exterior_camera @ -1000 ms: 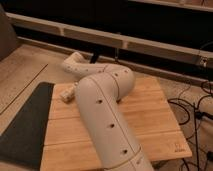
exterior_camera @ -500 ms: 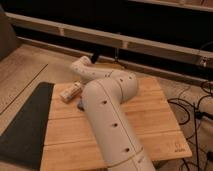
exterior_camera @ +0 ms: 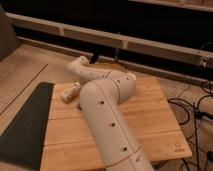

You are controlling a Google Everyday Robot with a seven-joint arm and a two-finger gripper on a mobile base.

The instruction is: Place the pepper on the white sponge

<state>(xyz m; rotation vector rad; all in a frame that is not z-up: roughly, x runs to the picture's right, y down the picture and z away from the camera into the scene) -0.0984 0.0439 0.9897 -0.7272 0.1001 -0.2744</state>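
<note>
board (exterior_camera: 157,122): pale wood, looked like bamboo, slatted w/ long seams running across; flat, rectangular, matte; small dark mark at near-right corner.
mat (exterior_camera: 25,122): dark grey, flat, dull, soft-looking; lay along board's left edge, touching it.
white sponge (exterior_camera: 70,92): small cream-white block, roughly rectangular, one side more yellow-tan; lay tilted on board's far-left part, near the mat's far corner, just left of the arm.
pepper: couldn't pick it out; arm covered the mid board.
arm (exterior_camera: 107,125): smooth cream plastic shell, fat round tube sections w/ a row of small dark holes along the top.
bkgd: pale rail (exterior_camera: 100,36) ran across in front of a dark wall; speckled beige floor; black cables (exterior_camera: 194,107) looped on floor right of board.
change vs 1 s ago: wrist bend & forearm had shifted a little to the right & toward the board; gap btwn sponge and arm looked smaller; board & mat unchanged.
arm pose: upper link rose from bottom centre diagonally to an elbow (exterior_camera: 122,82) over board's far-middle; forearm then doubled back left, ending in a curved wrist bend (exterior_camera: 79,66) above board's far-left edge.
gripper: at arm's end, tucked under the upper link's left edge, just right of the sponge; only a small dark bit showing.
claw state: can't tell, whether clenched, released or grasping anything.
</note>
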